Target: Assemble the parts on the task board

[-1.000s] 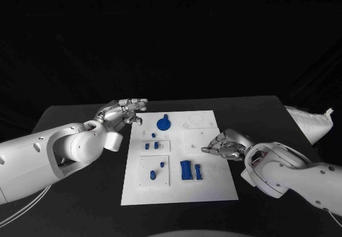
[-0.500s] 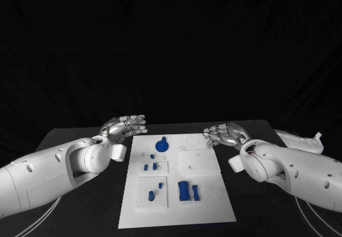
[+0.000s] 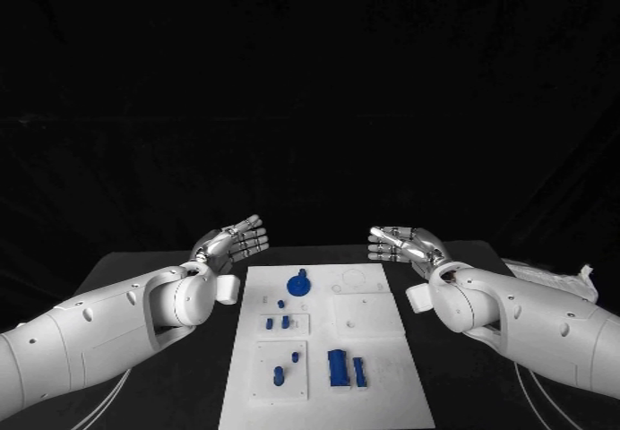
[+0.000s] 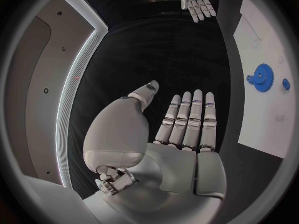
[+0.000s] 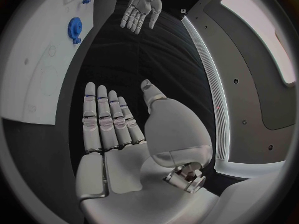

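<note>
The white task board (image 3: 374,358) lies in the middle of the black table, with a blue gear (image 3: 298,286) standing near its far end and several small blue parts (image 3: 344,367) lower down. My left hand (image 3: 231,242) hovers beyond the board's far left corner, flat and empty with fingers straight. My right hand (image 3: 403,243) hovers beyond the far right corner, likewise flat and empty. The left wrist view has my left hand (image 4: 181,129) with the gear (image 4: 264,77) and board (image 4: 261,45) beside it. The right wrist view has my right hand (image 5: 115,122), the gear (image 5: 76,25) and board (image 5: 37,69).
A white bag (image 3: 555,273) lies at the table's right edge. Bare black table (image 3: 155,269) flanks the board on both sides. Each wrist view catches the other hand: the right hand (image 4: 196,0) and the left hand (image 5: 142,7).
The camera has tilted up. Both hands have moved off the board and stretched from curled to flat; the right hand has moved from the board's middle right to beyond its far right corner.
</note>
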You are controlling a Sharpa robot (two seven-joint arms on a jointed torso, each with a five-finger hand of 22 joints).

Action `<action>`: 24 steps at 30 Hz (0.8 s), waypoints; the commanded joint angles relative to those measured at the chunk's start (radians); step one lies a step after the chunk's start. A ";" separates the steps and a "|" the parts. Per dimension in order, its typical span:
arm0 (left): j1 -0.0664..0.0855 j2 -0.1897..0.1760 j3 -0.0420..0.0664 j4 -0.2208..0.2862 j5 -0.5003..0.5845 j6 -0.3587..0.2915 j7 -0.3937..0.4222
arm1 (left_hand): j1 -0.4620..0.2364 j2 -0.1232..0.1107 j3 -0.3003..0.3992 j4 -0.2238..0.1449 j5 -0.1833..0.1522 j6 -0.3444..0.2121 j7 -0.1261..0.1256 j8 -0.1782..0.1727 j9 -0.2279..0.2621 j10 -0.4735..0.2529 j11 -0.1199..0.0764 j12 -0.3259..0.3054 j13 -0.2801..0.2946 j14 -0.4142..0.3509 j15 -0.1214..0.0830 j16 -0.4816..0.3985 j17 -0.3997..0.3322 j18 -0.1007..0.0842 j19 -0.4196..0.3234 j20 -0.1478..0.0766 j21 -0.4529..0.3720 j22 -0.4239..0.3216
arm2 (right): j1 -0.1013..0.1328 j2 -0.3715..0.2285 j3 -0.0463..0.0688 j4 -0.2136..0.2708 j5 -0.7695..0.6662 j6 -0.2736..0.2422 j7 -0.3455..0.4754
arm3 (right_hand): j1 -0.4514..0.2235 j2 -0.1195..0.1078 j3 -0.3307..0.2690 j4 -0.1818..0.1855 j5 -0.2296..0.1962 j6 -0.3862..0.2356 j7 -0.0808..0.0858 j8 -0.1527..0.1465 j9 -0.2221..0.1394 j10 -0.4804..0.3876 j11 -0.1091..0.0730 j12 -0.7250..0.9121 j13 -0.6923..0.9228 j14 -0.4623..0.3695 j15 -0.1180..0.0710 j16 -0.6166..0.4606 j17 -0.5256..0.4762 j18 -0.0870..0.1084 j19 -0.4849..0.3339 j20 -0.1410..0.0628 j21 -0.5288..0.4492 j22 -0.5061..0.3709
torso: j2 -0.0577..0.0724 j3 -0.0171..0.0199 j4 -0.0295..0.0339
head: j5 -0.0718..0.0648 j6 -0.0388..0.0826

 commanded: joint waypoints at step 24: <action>-0.087 -0.064 0.032 0.311 -0.183 -0.499 0.132 | -0.773 0.072 -0.265 -0.002 -0.104 -0.565 -0.150 -0.097 -0.028 -0.594 -0.132 -0.161 -0.026 -0.575 -0.113 -0.211 -0.031 -0.155 -0.470 -0.207 -0.093 -0.219 | 0.010 -0.041 -0.068 0.328 0.245 -0.439 0.184 | -0.801 -0.005 -0.091 -0.008 -0.153 -0.569 -0.152 -0.026 -0.116 -0.634 -0.115 -0.027 -0.099 -0.673 -0.068 -0.053 -0.111 -0.154 -0.640 -0.168 -0.116 -0.098 | -0.040 0.0035 0.0179 | 0.016 0.013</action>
